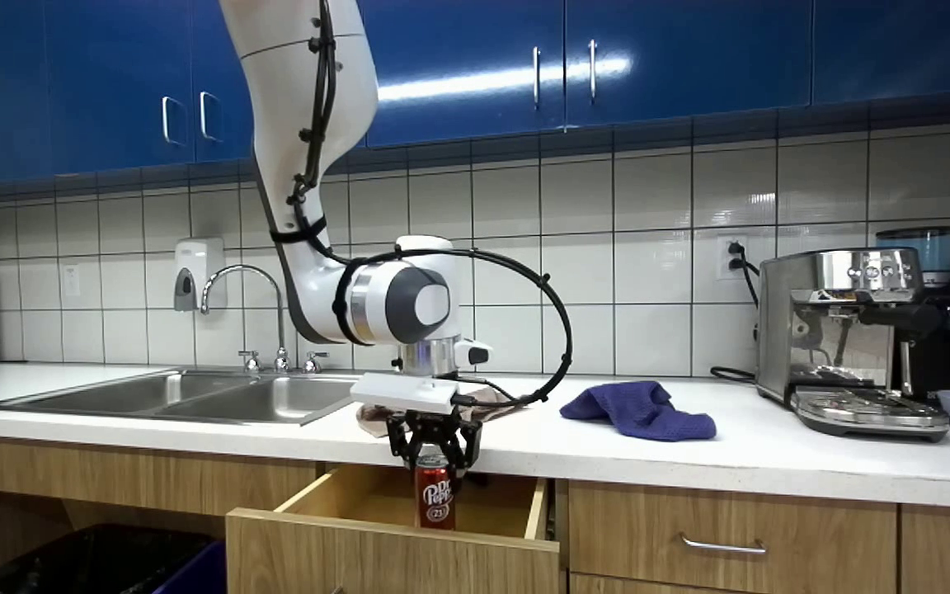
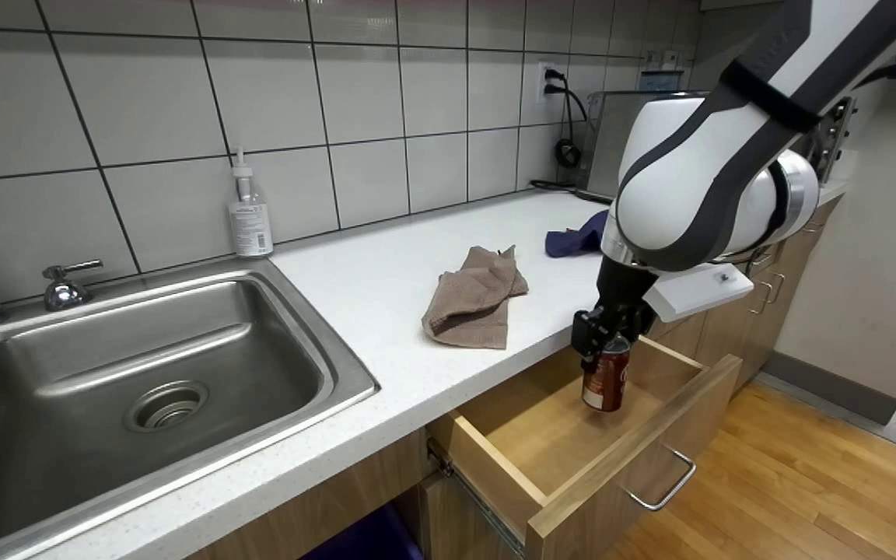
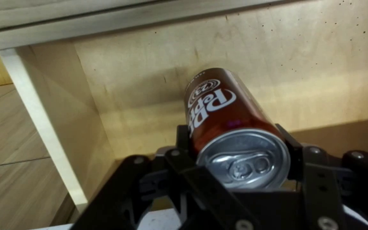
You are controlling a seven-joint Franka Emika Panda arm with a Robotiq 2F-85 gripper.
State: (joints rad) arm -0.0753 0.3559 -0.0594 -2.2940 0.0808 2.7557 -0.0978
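Gripper [image 3: 236, 142] clasps the can [image 3: 227, 111] near its top — keep it upright, clear of the drawer front [image 3: 158, 17] at wrist-view 12 o'clock.

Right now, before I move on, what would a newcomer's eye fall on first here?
Probably the red Dr Pepper can, clamped in the gripper inside the pulled-out wooden drawer, its silver top toward the camera in the wrist view. After that, the glossy blue cabinets along the top of an exterior view, and the crumpled purple cloth on the white counter, between gripper and espresso machine.
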